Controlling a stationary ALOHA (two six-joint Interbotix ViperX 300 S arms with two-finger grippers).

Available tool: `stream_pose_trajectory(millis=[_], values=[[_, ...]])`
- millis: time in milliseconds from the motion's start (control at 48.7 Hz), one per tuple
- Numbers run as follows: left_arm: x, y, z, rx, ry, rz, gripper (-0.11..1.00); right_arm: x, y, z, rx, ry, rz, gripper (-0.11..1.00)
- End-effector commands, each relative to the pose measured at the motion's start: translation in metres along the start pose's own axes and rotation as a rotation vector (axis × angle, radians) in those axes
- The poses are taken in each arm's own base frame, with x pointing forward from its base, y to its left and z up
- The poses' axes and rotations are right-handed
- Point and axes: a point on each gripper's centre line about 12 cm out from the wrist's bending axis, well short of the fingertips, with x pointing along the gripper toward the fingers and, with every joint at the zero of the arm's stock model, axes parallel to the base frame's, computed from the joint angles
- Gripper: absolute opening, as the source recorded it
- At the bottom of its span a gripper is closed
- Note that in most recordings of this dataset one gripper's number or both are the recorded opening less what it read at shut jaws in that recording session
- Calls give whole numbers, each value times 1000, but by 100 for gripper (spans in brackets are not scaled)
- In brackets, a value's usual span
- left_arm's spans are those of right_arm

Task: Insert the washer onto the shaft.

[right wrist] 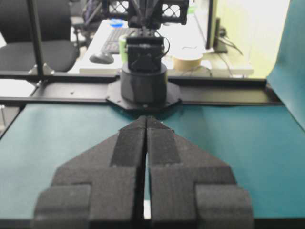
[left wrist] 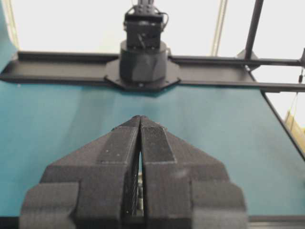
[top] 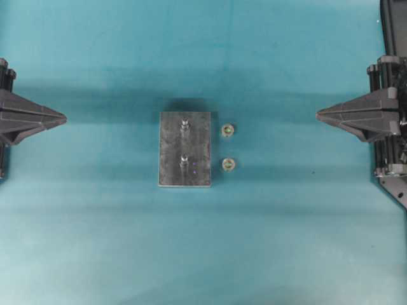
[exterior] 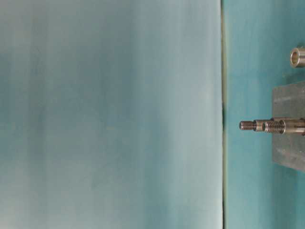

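Seen from overhead, a grey metal block (top: 184, 149) lies near the middle of a teal table (top: 95, 241), with two upright shafts standing on it: a far shaft (top: 184, 124) and a near shaft (top: 184, 159). Just beside the block, on the side facing the right arm, two small washers lie flat on the table, apart from the block and from each other. One washer (top: 228, 131) sits level with the far shaft, the other washer (top: 228, 165) level with the near shaft.

Both grippers are well apart from these parts. The left gripper (top: 62, 118) points in from the left edge of the overhead view, the right gripper (top: 320, 114) from the right edge, each aimed toward the middle of the table. Neither touches anything.

Each arm is cut off by the frame edge, so little more than the wedge-shaped fingers can be seen from above. At table level the two shafts overlap, the block is cut off by the frame, and one washer (exterior: 297, 57) shows.

From each wrist camera the fingers meet at their tips: the left gripper (left wrist: 140, 117) is closed on nothing, and the right gripper (right wrist: 146, 118) is likewise closed and empty. Each faces the opposite arm's base across the table.
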Motion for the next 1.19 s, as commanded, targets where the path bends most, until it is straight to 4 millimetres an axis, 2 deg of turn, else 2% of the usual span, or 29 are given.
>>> stream_pose_trajectory(millis=[0, 205, 308, 431, 575, 821, 1006, 1170], values=[[6, 0, -1, 1, 29, 0, 0, -1, 1, 1, 25, -8, 5, 1], [11, 1, -5, 4, 100, 2, 0, -6, -6, -14, 144, 88, -44, 1], [13, 1, -12, 4, 178, 5, 0, -5, -10, -24, 174, 200, -69, 1], [16, 4, -27, 4, 350, 18, 0, -2, -15, -35, 201, 359, -105, 1], [19, 5, -32, 12, 451, 22, 0, 7, -19, -48, 214, 547, -133, 1], [26, 6, -33, 16, 503, 21, 0, 32, -21, -75, 215, 831, -144, 1], [34, 6, -38, 16, 534, 20, 0, 61, -26, -89, 198, 907, -149, 1], [39, 5, -45, 16, 566, 16, 0, 86, -28, -112, 198, 988, -153, 1]])
